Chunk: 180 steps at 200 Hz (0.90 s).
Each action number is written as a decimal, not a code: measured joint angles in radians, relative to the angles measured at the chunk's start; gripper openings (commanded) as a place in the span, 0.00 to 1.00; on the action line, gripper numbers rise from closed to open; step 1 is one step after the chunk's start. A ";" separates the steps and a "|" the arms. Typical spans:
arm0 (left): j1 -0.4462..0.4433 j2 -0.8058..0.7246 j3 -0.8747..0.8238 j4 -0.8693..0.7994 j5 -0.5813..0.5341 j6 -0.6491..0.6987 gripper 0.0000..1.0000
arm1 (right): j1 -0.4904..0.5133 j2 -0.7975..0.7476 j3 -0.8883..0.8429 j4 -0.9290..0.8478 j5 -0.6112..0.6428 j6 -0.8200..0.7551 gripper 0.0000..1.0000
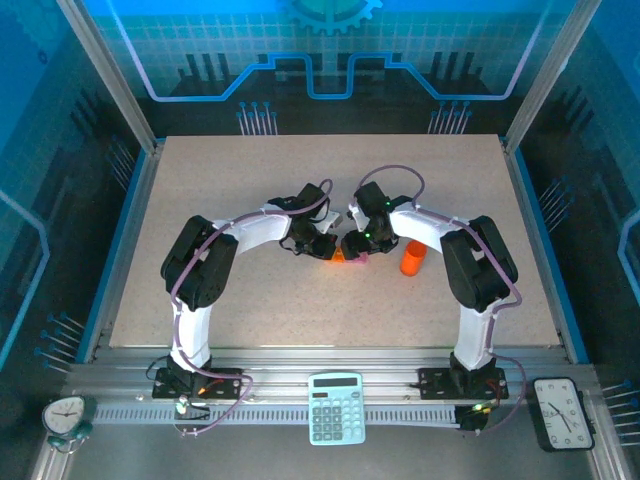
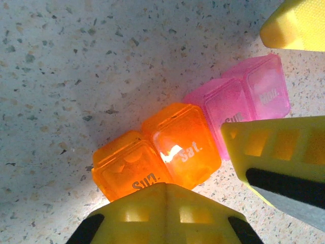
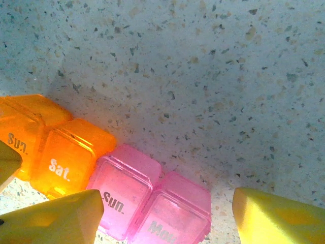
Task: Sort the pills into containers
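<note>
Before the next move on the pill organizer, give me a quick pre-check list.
1. Containers flat on the table: ok.
2. Lids open for pills: not ok, all four look closed.
3. Right gripper open, straddling the pink end: ok.
4. Left gripper shut, at the orange end: ok.
5. Pill held in it: no.
6. Orange bottle clear of the strip: ok.

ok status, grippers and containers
left gripper shut at orange end. right gripper open, straddling pink end. containers lids shut. bottle aside, nothing in the way.
</note>
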 measured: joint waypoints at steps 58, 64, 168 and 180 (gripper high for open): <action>0.000 -0.001 0.000 0.014 -0.001 0.000 0.02 | -0.004 0.000 0.005 -0.008 -0.005 0.000 0.70; 0.000 -0.002 0.000 0.018 -0.005 0.000 0.05 | -0.006 0.000 0.009 -0.013 -0.007 0.000 0.71; 0.037 -0.388 -0.063 0.318 -0.149 -0.017 0.99 | -0.153 -0.212 0.203 -0.084 -0.151 0.058 1.00; 0.057 -0.464 -0.101 0.366 -0.169 -0.019 0.99 | -0.189 -0.290 0.200 -0.073 -0.163 0.066 1.00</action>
